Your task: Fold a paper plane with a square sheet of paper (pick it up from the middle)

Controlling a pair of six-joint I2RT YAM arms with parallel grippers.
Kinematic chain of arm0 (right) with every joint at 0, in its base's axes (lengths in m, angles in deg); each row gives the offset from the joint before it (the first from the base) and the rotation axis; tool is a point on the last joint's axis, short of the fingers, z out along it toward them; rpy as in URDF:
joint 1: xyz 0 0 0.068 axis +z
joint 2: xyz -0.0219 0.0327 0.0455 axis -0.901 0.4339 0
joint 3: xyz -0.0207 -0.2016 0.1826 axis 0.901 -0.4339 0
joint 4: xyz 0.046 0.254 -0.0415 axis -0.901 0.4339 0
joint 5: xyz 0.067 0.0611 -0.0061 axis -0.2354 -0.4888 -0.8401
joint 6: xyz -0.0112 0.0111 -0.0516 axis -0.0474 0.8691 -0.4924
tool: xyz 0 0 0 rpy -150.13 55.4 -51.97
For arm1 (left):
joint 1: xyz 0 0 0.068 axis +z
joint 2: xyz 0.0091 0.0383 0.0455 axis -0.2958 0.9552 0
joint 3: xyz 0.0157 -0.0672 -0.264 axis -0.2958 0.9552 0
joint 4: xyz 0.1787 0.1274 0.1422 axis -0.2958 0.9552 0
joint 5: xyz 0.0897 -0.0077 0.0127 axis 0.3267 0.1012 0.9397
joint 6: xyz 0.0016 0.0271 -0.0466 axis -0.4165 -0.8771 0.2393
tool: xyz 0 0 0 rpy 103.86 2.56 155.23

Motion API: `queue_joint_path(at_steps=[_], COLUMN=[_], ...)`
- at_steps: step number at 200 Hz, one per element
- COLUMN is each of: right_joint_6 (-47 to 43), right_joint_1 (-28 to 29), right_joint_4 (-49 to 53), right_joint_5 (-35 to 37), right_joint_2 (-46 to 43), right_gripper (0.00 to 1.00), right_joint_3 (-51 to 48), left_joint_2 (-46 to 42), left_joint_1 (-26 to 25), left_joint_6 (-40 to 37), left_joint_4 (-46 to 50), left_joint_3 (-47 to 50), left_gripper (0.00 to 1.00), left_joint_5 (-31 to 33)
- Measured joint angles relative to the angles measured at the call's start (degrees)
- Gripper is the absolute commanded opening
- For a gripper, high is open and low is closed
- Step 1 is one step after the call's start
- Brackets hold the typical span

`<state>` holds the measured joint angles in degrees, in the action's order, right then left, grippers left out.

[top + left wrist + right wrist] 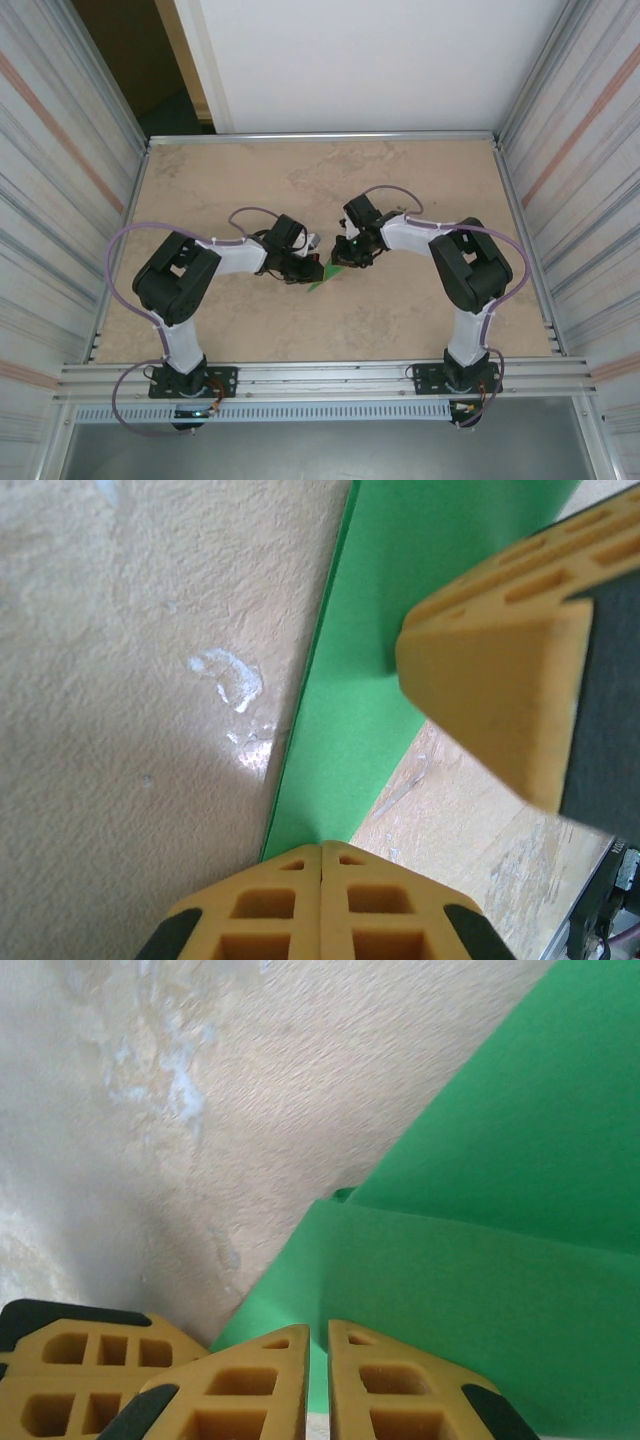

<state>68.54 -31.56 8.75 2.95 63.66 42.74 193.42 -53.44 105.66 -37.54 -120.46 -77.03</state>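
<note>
The square sheet of paper (325, 276) is a folded bright green wedge at the table's middle, under both grippers. My left gripper (322, 846) is shut, jaws pressed together, and its tips rest at the narrow end of the green strip (385, 660). My right gripper (319, 1328) is shut to a thin slit, its tips over a folded flap of the paper (480, 1290); green shows through the slit, with nothing clearly pinched. The two grippers almost touch: a right finger (500, 680) shows in the left wrist view, and a left finger (70, 1360) in the right wrist view.
The beige marbled table (250, 180) lies open around the arms. Ribbed metal walls (60, 200) close it in on the left and right, and a rail (320, 380) with both arm bases runs along the near edge. Whitish scuffs (232, 680) mark the tabletop beside the paper.
</note>
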Motion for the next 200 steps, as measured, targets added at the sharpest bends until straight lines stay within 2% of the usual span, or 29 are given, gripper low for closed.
queue_joint_path(at_steps=[40, 138, 200], right_joint_6=[0.0, -0.2, -0.2], right_joint_1=[-2.5, -2.8, -2.8], right_joint_4=[-0.5, -3.7, -4.4], right_joint_5=[-0.3, -1.8, -2.2], right_joint_2=[0.0, 0.2, 0.2], right_gripper=[0.11, 0.09, 0.09], right_joint_3=[-1.1, -2.7, -2.9], left_joint_2=[0.0, 0.1, 4.9], left_joint_1=[0.0, 0.0, 0.0], left_joint_6=[0.0, 0.4, 0.4], left_joint_4=[0.0, 1.0, 2.5], left_joint_3=[0.0, -5.4, -7.1], left_gripper=[0.00, 0.06, 0.05], left_joint_5=[0.0, -0.5, -0.2])
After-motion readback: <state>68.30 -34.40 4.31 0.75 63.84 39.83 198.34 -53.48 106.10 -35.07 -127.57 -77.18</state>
